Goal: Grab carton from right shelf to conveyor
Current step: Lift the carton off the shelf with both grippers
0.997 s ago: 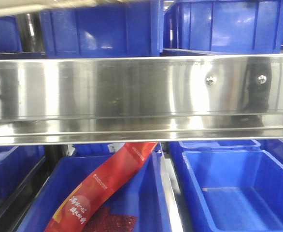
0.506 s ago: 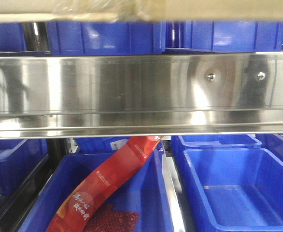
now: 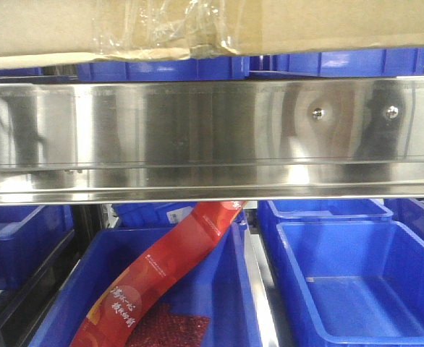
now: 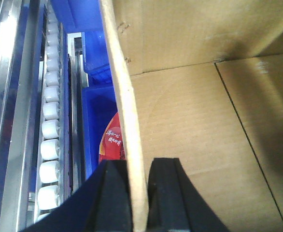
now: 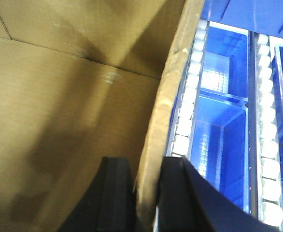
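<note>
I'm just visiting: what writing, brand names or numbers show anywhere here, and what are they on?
The red packet in the left blue bin: white Chinese characters near its lower end, too blurred to quote.
Same packet, midway: a small white printed line, too small to read.
The carton: plain, no print visible.
The shelf rail: no markings, only two screw heads.

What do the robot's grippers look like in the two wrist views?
Both grippers look alike: the left gripper and the right gripper each have two broad matte black fingers with rounded tips. No cables or markings show.
</note>
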Action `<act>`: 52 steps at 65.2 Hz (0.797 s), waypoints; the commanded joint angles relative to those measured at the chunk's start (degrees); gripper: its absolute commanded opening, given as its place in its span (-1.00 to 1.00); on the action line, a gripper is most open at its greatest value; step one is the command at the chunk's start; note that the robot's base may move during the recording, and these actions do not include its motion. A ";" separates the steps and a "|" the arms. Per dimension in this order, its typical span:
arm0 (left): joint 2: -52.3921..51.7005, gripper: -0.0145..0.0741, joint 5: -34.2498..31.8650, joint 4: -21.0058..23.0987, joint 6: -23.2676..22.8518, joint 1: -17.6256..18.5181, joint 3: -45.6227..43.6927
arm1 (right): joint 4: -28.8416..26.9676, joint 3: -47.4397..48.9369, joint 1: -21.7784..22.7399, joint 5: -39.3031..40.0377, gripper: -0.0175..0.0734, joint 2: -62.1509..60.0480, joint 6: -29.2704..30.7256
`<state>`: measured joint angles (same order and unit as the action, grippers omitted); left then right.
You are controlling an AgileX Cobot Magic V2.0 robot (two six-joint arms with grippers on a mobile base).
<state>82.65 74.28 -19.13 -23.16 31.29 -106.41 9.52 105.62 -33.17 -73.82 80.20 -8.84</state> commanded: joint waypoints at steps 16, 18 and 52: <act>-0.76 -0.69 -4.32 2.03 0.07 1.04 -0.13 | -3.32 0.04 -0.62 9.21 -0.76 -0.38 1.07; -0.76 -0.69 -4.32 2.03 0.07 1.04 -0.13 | -3.32 0.04 -0.62 9.72 -0.76 -0.38 1.07; -0.76 -0.69 -4.32 2.03 0.07 1.04 -0.13 | -3.32 0.04 -0.62 12.80 -0.76 -0.38 1.07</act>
<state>82.52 74.28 -20.55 -23.59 31.29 -106.41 9.52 105.49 -33.17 -66.79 80.20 -8.84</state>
